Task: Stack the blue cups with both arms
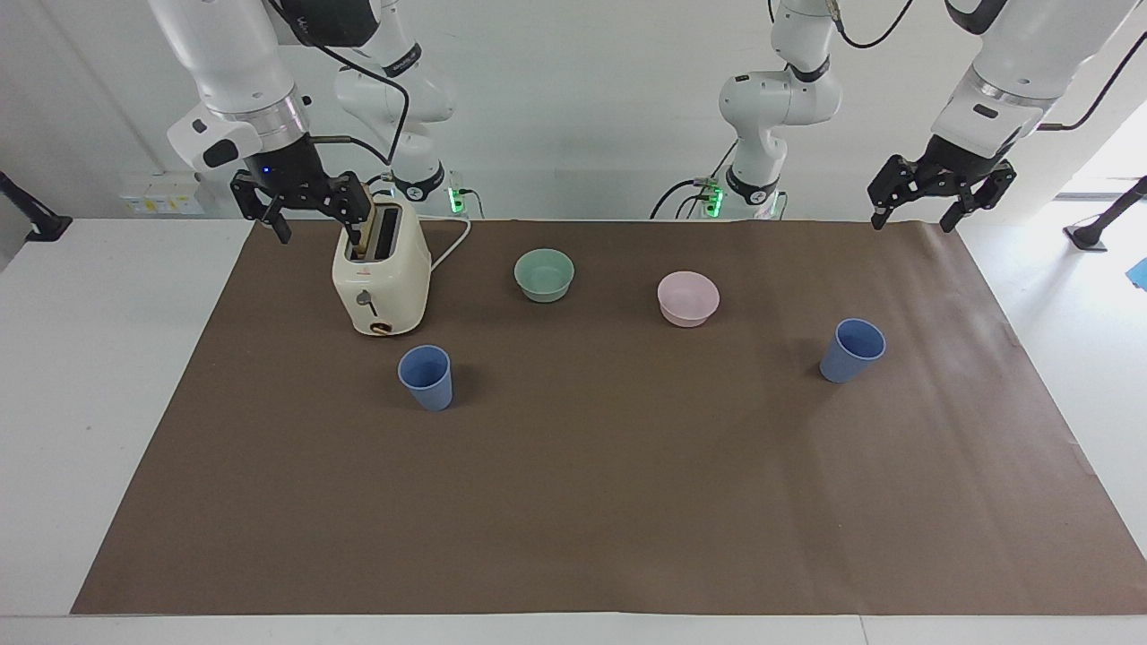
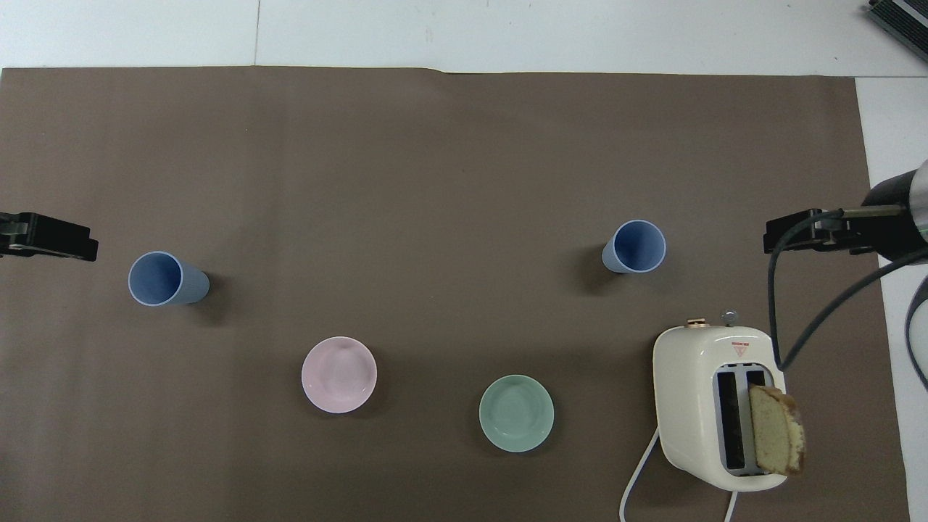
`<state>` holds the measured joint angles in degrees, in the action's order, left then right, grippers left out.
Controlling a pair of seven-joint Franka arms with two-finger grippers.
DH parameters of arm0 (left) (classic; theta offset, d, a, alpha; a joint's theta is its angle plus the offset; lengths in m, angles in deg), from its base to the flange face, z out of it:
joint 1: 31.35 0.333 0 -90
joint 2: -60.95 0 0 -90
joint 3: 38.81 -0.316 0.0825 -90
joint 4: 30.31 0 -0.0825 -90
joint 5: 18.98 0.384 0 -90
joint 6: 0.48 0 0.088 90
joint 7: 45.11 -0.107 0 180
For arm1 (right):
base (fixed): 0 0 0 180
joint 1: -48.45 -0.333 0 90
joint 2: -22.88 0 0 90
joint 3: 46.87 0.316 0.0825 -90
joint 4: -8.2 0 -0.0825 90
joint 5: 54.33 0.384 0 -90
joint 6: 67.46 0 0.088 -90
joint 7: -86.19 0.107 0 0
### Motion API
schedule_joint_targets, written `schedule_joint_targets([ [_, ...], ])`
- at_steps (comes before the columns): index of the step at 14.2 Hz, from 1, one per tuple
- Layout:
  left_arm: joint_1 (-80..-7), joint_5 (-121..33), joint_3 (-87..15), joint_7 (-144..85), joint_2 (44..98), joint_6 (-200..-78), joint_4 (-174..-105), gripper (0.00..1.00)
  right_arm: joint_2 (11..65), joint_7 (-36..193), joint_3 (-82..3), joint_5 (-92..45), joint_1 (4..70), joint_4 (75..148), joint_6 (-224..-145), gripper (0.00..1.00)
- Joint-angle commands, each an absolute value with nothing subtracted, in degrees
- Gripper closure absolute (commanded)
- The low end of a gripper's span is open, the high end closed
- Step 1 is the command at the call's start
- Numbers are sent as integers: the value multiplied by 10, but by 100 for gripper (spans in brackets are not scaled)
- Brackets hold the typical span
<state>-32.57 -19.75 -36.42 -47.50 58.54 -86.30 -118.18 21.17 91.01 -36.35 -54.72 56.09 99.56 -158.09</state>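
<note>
Two blue cups, small, tapered, handleless, matte periwinkle plastic. Both upright, mouths up, empty, well apart on brown mat.

Cup toward right arm's end (image 1: 426, 377) (image 2: 634, 247): stands just beside toaster, farther from robots than it.

Cup toward left arm's end (image 1: 851, 350) (image 2: 166, 279): stands alone, farther from robots than pink bowl. Neither cup touched or stacked.
</note>
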Motion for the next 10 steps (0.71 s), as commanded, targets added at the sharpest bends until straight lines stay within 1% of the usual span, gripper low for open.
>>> schedule_joint_targets([
  [1,-330,-204,-368,-476,580,-863,-1186,0,213,902,-360,-544,568,993,-1581,0],
  [10,-328,-204,-368,-478,575,-865,-1195,0,214,902,-360,-543,568,993,-1580,0],
])
